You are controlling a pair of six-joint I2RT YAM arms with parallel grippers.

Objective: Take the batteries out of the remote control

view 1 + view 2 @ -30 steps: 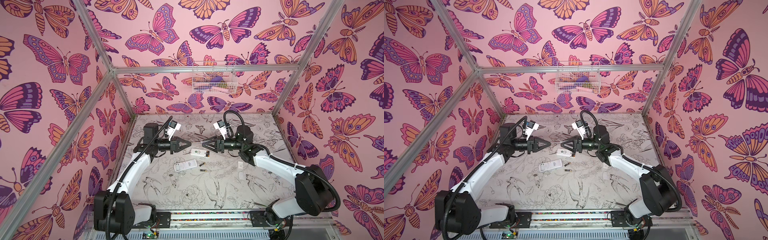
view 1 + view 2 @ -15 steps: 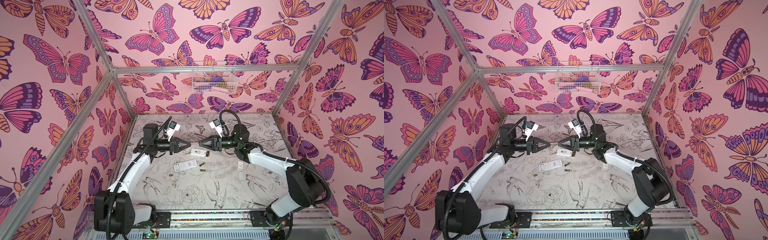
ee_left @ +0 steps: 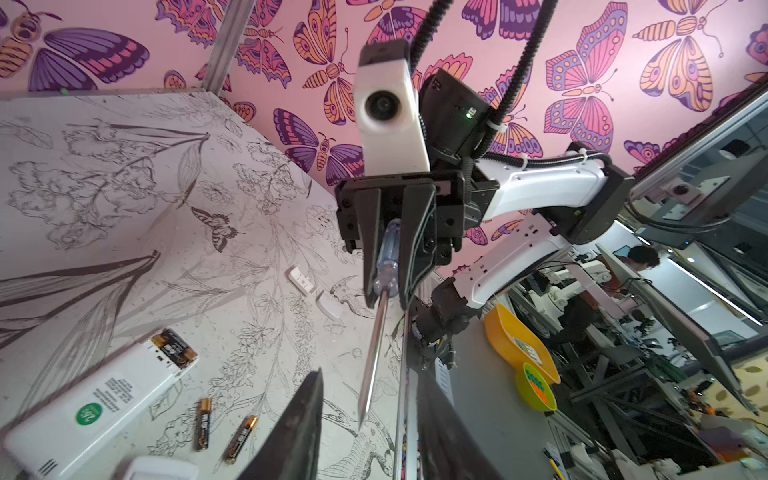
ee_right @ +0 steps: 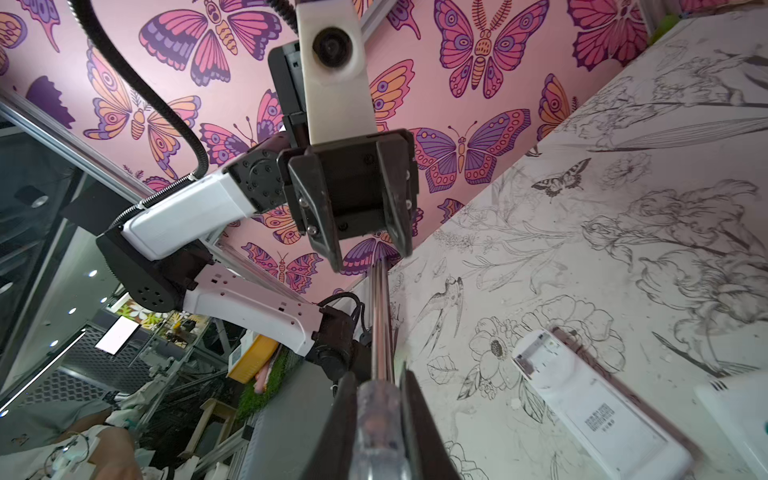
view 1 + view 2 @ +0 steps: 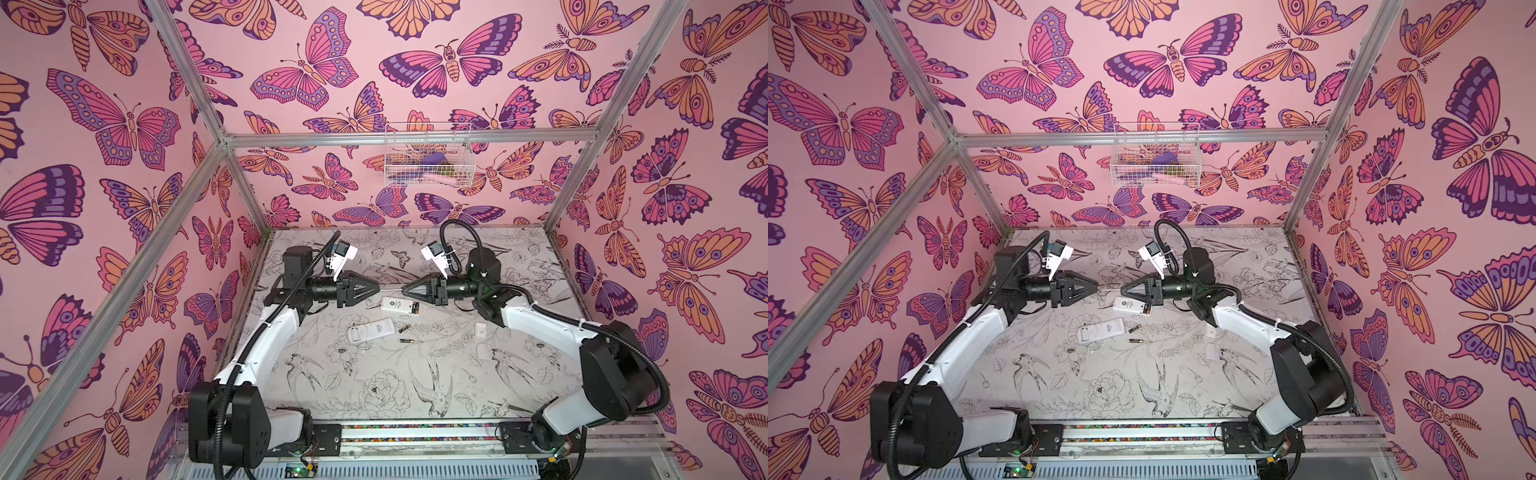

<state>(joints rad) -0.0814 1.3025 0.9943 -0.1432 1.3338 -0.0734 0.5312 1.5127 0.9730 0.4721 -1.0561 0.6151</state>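
Above the table my grippers face each other tip to tip. My right gripper [image 5: 404,290] [image 4: 376,374] is shut on the clear handle of a screwdriver [image 3: 386,253]. The steel shaft reaches between the fingers of my left gripper [image 5: 377,287] [image 3: 366,370], which stands open and free of the shaft. Below them lies a white remote control [image 5: 392,304] [image 3: 99,399] with batteries [image 5: 412,308] [image 3: 174,347] still in its open compartment. Two loose batteries [image 5: 403,328] [image 5: 407,340] lie on the table beside a second white remote [image 5: 371,330] whose compartment looks empty.
Two small white battery covers [image 5: 481,328] [image 5: 483,353] lie on the right part of the floral table [image 5: 374,386]. A wire basket [image 5: 428,158] hangs on the back wall. Pink butterfly walls close in the left, back and right sides.
My right gripper moved left and closed on the screwdriver's handle. My left gripper, shut a moment ago, has opened off the shaft.
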